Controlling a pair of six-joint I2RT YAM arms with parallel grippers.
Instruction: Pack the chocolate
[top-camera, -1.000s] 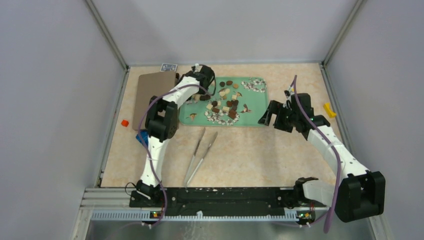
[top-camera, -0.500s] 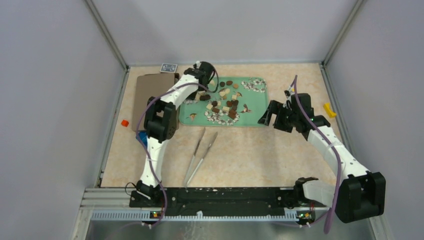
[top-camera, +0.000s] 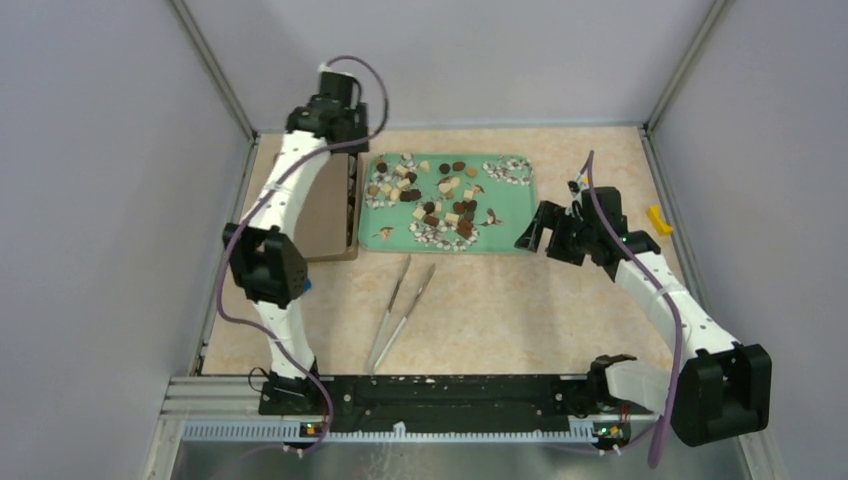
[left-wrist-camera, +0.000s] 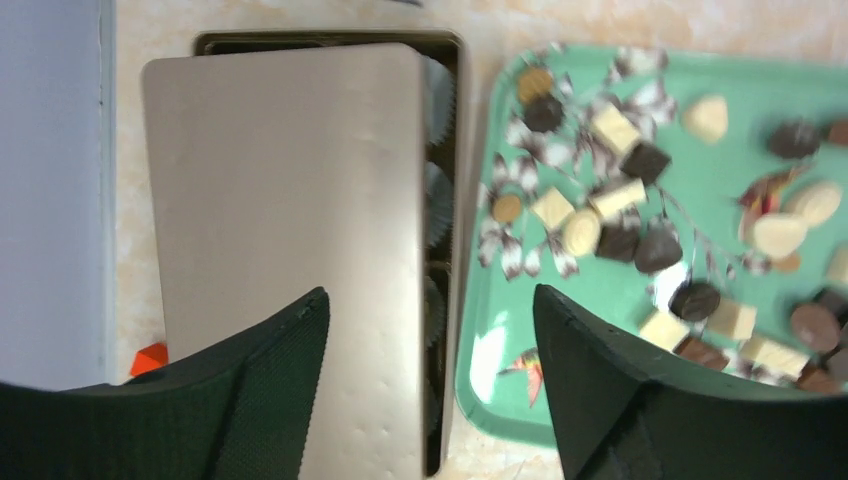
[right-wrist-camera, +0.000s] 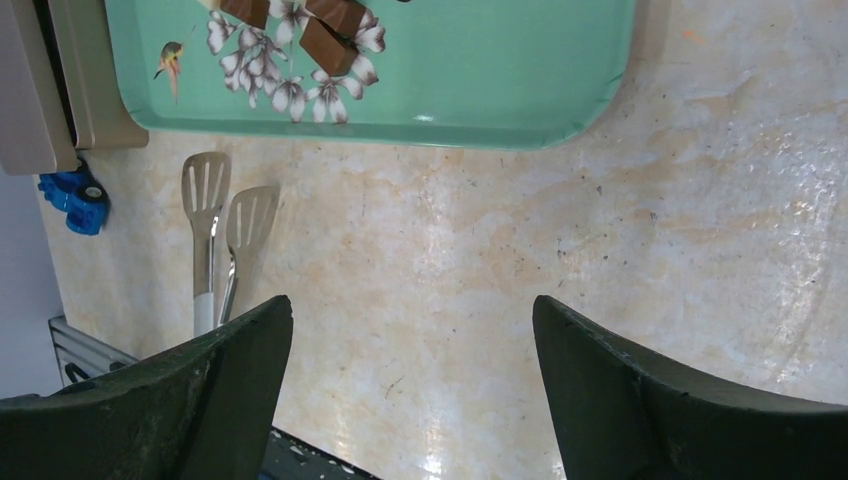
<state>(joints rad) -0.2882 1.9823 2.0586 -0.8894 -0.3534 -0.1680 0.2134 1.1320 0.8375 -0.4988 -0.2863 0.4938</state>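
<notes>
**Top view:** One green rectangular plastic tray (top-camera: 510, 212) at the tabletop's far edge holds the loose chocolate pieces (top-camera: 450, 215), which are too many to count. One brown flat box (top-camera: 330, 225) lies against its left edge for loading. The right gripper (top-camera: 535, 228) is open and empty.

**Left wrist view:** The left gripper (left-wrist-camera: 430, 295) is open and empty above the box's lid (left-wrist-camera: 280, 250).

**Right wrist view:** One pair of metal tongs (right-wrist-camera: 215, 240).

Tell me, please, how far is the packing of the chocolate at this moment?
Done: the lid sits shifted aside, uncovering a row of paper cups that look empty. In hand: nothing; the left gripper and right gripper are open and empty. Left: all the chocolate visible lies on the green tray.
</notes>
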